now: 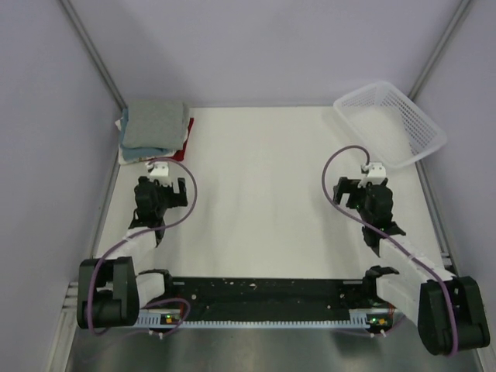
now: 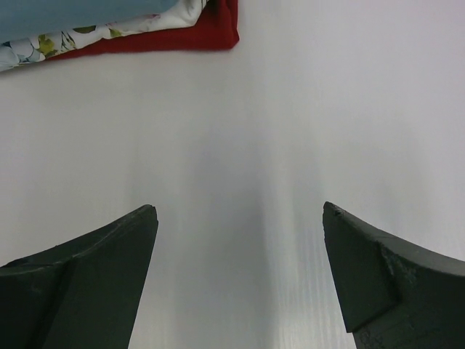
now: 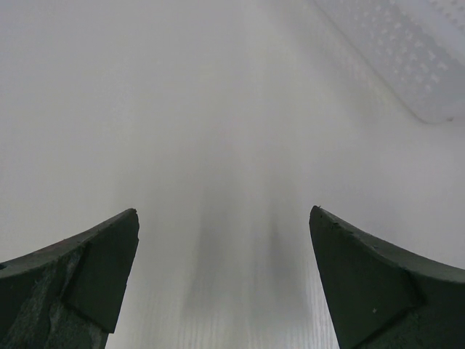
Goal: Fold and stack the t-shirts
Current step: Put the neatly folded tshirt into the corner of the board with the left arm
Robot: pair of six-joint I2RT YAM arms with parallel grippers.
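White table point(image 1: 256, 201); shirt stack point(image 1: 155, 128) far-left, just ahead of left gripper point(image 2: 238, 209) (nearer arm); it and right gripper point(image 3: 224, 211) spread, empty.

Left end effector point(image 2: 238, 209) spread wide; folded t-shirts point(image 2: 182, 36) stacked upper-left.

A white plastic lattice basket point(image 1: 418, 124) sits askew at the two o'clock corner of the pale tabletop point(image 1: 263, 194), near its far edge.
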